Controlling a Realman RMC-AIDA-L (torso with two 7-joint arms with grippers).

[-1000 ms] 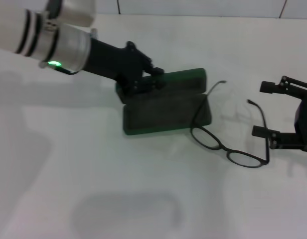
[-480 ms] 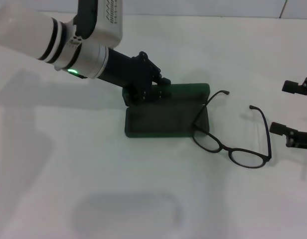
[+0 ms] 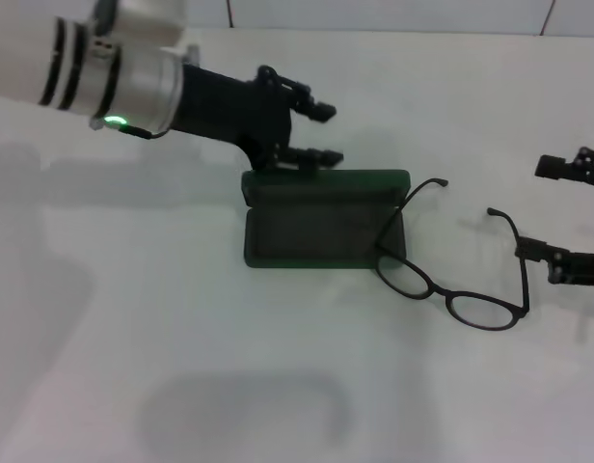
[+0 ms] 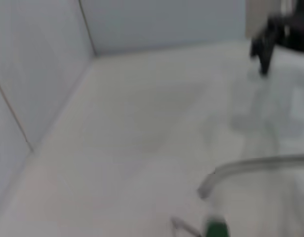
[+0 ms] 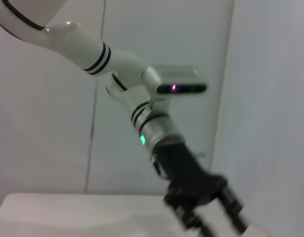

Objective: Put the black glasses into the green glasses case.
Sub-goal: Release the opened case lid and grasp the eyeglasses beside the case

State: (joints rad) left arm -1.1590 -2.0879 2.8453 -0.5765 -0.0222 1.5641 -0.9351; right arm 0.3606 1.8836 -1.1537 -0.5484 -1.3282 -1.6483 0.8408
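One green glasses case point(image 3: 321, 219) lay open below the open, empty left claw point(image 3: 316, 132). One pair of black glasses point(image 3: 451, 258) sat beside the open right claw point(image 3: 557, 217). No writing was readable.

I see a plain white tabletop point(image 3: 278, 386) and, beyond its far edge, a pale panelled wall point(image 3: 374, 12) with dark seams.

The right hand point(image 3: 570, 220) runs off the head view's edge, so only its two fingers point(image 3: 559, 167) show. One temple arm of the black glasses point(image 3: 451, 280) crosses into the green glasses case point(image 3: 321, 220), hiding a strip of lining. The left wrist view is smeared; a green scrap point(image 4: 217, 230) there defies naming.
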